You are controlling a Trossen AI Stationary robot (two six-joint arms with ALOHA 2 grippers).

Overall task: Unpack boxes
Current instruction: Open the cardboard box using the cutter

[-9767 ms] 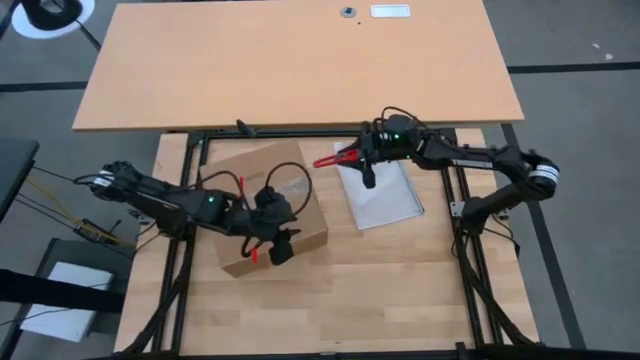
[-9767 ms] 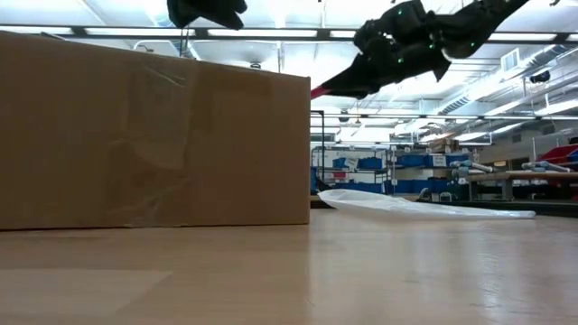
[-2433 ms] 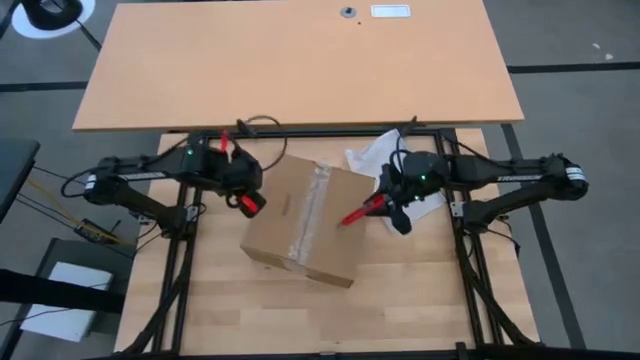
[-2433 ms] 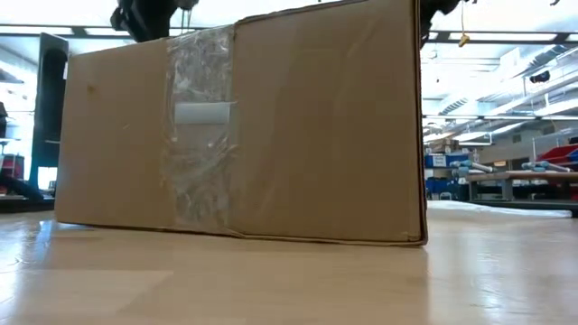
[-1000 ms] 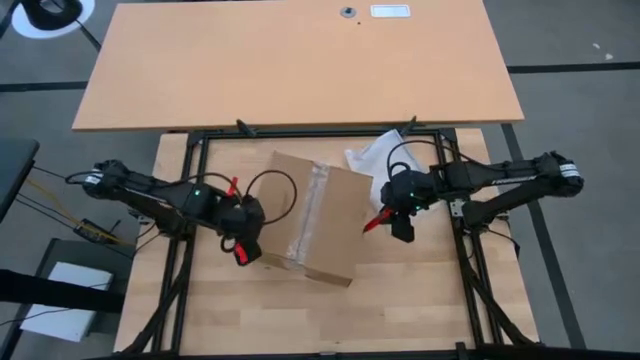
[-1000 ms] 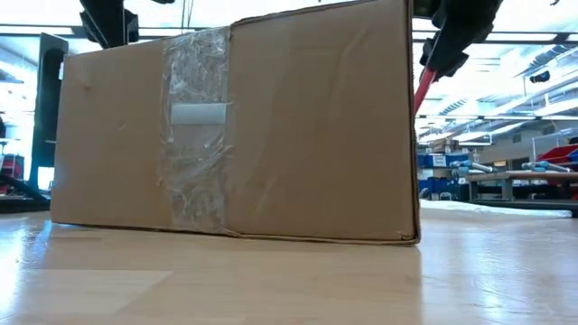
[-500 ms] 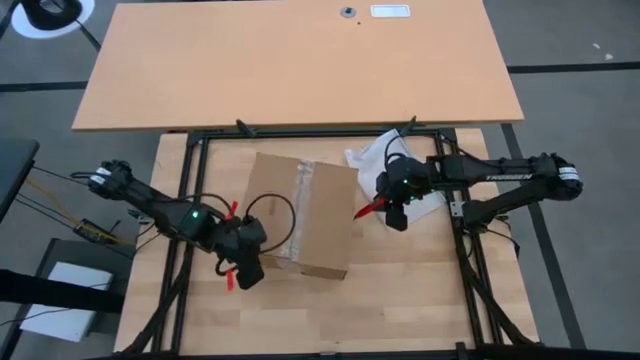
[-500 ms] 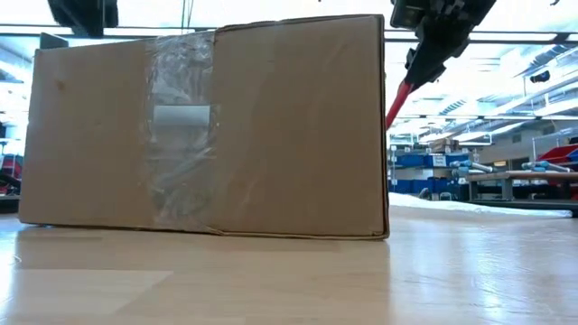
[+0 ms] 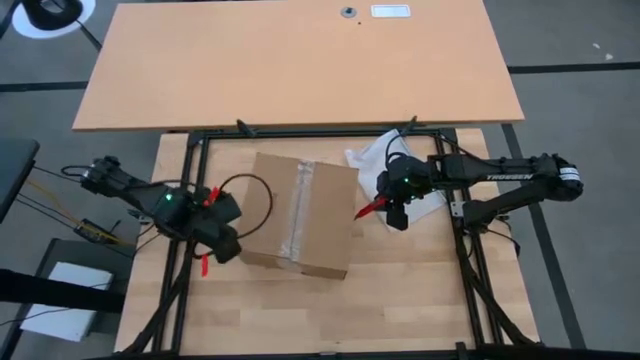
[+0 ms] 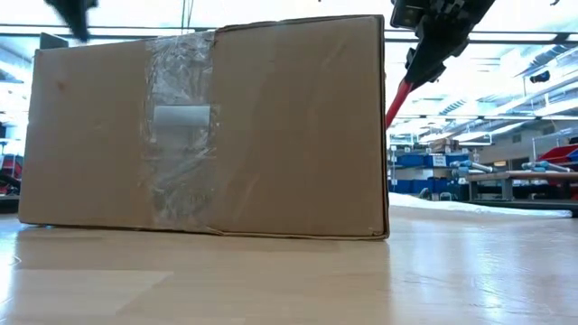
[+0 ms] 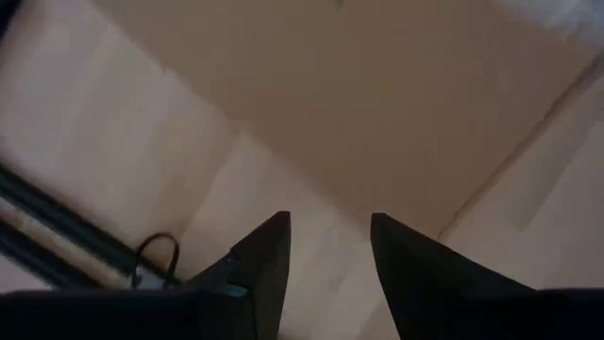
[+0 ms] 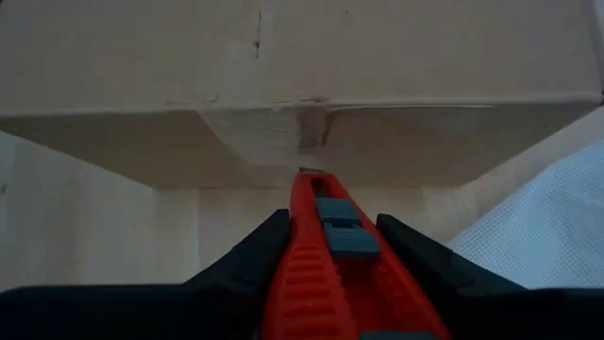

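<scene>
Since half a second ago the left gripper (image 9: 218, 243) has swung back from the carton's (image 9: 300, 215) near corner to its left side, while the carton and the right gripper (image 9: 392, 203) keep their places. Its fingers (image 11: 267, 260) stand apart with nothing between them, over bare wood just off the carton's edge. Blur smears the left wrist view, and the low view catches only a dark corner of that arm. The right gripper is clamped on a red utility knife (image 12: 321, 246), its tip at the taped seam on the carton's right side; whether the blade touches cannot be told. A crumpled white sheet (image 9: 378, 152) lies half hidden behind the right arm. The carton sits mid-table (image 9: 400, 290) on pale wood, flaps closed under clear tape (image 10: 179, 126). Shelving with blue bins (image 10: 433, 162) fills the room beyond.
</scene>
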